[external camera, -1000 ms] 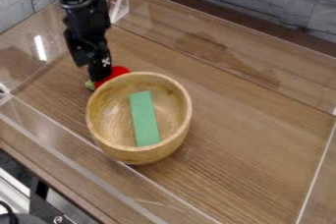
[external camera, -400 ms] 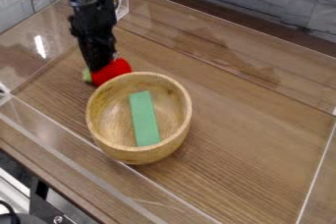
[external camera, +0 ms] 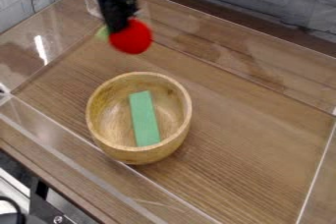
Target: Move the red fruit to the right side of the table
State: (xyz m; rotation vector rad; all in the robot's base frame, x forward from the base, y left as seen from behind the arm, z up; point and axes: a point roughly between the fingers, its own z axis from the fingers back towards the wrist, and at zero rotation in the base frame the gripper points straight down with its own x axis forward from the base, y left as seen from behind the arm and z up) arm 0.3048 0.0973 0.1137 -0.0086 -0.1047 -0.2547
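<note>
Camera | gripper (external camera: 121, 26) pinches round red fruit (external camera: 130, 38) | smooth wood-grain table (external camera: 250, 81)

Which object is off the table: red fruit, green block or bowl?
The red fruit: it hangs from the shut gripper above the table. The green block lies flat inside the wooden bowl, which sits on the table.

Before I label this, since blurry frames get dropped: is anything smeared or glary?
Camera view: the red fruit and the jaws on it are motion-blurred; the wooden bowl and green block are sharp; glare streaks the left acrylic wall.
</note>
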